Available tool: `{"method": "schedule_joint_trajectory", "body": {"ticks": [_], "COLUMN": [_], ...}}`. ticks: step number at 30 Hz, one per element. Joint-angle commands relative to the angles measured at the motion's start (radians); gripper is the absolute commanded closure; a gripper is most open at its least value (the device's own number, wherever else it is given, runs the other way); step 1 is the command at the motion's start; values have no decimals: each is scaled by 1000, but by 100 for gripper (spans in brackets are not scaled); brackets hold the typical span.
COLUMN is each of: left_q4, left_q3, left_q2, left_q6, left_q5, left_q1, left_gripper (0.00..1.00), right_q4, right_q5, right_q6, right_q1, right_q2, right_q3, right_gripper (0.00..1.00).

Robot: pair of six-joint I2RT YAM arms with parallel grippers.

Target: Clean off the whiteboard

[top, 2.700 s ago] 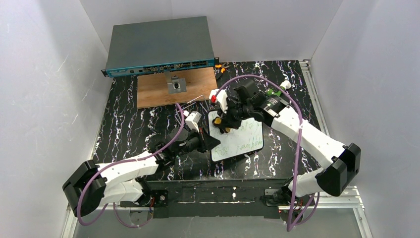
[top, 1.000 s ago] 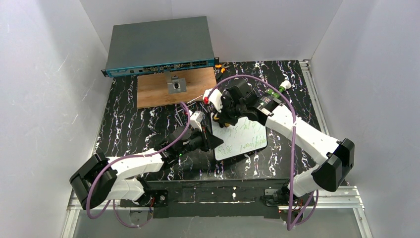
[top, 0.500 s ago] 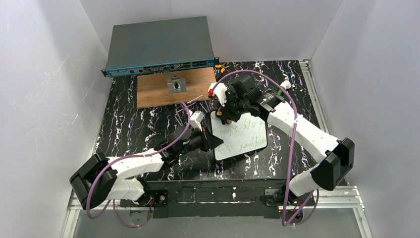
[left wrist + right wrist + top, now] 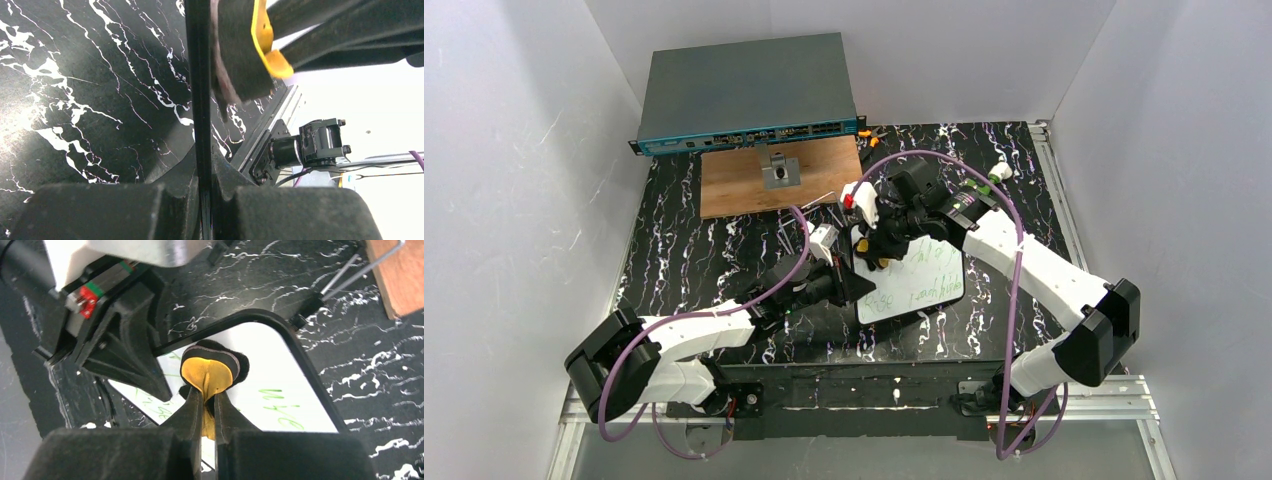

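1. Logging the whiteboard (image 4: pixel 911 280) on the black marbled table (image 4: pixel 684 250), just off the table's centre toward 4 o'clock.
2. Finding the left gripper (image 4: pixel 861 287) at the board's 9 o'clock edge. In the left wrist view, seeing the fingers drawn in to a narrow slit, with the board's thin black rim pinched between them.
3. Noting that held edge is not lying flat on the table but raised off it.
4. Recording the right gripper (image 4: pixel 209 392) reaching in from 3 o'clock, fingers nearly touching and clamped on the yellow back of an eraser (image 4: pixel 207 371).
5. Seeing the eraser's dark felt face pressing on the white surface at the board's 11 o'clock corner, close beside the left gripper's fingers.
6. Noting green writing (image 4: pixel 274 401) showing on the board toward 5 o'clock of the eraser, with fainter green strokes right beside the left gripper.
7. Marking a brown wooden panel (image 4: pixel 764 190) on the table at 11 o'clock of the board, apart from it.
8. Marking a flat grey box (image 4: pixel 744 85) with a row of ports on its front, past the panel at the table's far edge, 11 o'clock.
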Motion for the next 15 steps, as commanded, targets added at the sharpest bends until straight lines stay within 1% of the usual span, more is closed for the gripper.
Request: {"method": "schedule_joint_trajectory", "body": {"ticks": [1,2,5,6,10,12,15], "left_q4": [-35,-41,-45,-45,-54,-59,-88], "left_q3": [27,26,21,18,18,23,41], "left_q2": [-4,-8,-22,-24,-24,-19,-14], "left_q6": [56,54,52,49,33,24,10], "left_q5": [37,32,16,11,-14,-20,-29], "left_q1": [-13,-13,-13,-13,-12,-12,-12], "left_gripper": [100,100,100,100,100,100,100], "right_q4": [111,117,114,105,-5,-26,-24], "right_q5": [194,217,219,205,53,38,57], "right_q6": [72,70,41,20,-123,-175,-198], "right_q1": [2,2,5,7,39,77,111], "right_q2": [8,4,-18,-26,-60,-74,-71], "right_q3": [54,47,1,-14,-71,-106,-124], "right_gripper": [99,99,99,99,99,99,99]}}
